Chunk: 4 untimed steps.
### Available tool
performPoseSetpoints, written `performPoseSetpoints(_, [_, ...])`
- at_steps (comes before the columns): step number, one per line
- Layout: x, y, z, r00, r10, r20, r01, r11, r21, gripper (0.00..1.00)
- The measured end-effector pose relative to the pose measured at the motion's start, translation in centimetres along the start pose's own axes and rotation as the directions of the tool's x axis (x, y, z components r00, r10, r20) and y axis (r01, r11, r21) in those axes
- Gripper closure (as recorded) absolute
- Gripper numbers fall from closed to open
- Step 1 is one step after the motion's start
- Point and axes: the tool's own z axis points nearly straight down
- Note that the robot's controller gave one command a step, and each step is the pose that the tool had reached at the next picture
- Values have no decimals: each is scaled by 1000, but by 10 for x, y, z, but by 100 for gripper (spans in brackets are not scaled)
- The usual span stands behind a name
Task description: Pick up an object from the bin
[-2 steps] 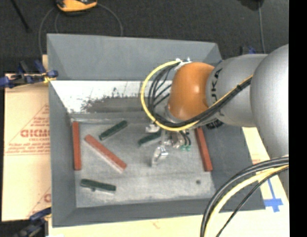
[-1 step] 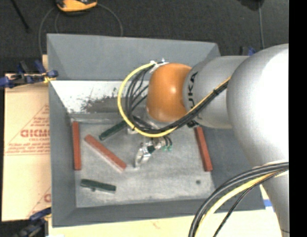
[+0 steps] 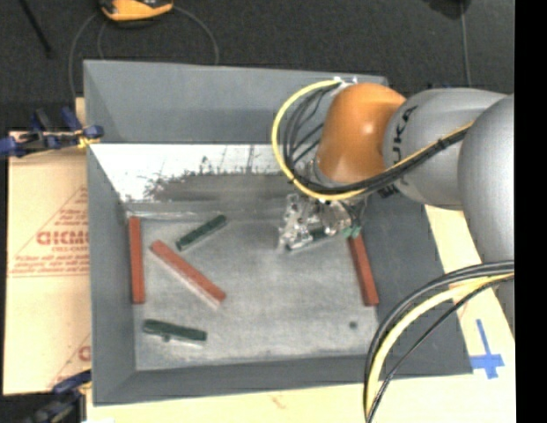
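Operator: Where does the end effector sit?

Observer: Low inside the bin, toward the back right of its floor, beneath the arm's orange cover and the looped cables. Whether it is open or shut I cannot tell, and I can make out nothing in its hold.

Operator: Which thing lies nearest?

Observer: The right red stick. It lies flat along the bin's right wall, slightly slanted. Its upper end is just beside the end effector, on the view's right and a little lower. Whether the two touch I cannot tell. The rest of the stick runs away toward the front of the bin.

Operator: And farther out?

Observer: To the view's left, well apart, an upper green stick lies on a slant. Below it a pale red stick runs diagonally toward the middle of the floor. Beyond those, a left red stick lies straight along the left wall. A lower green stick rests near the front left corner, farthest from the end effector. All of them lie singly, none stacked.
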Motion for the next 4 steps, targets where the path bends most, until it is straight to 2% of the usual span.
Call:
performPoseSetpoints(1, [0,0,0,1000,0,0,0,1000,0,100])
performPoseSetpoints(2, [2,5,-27,1000,-19,-12,19,1000,3,100])
performPoseSetpoints(3, [-4,7,-45,999,-36,-5,36,999,7,100])
performPoseSetpoints(4, [2,8,-84,999,-51,-19,51,999,3,100])
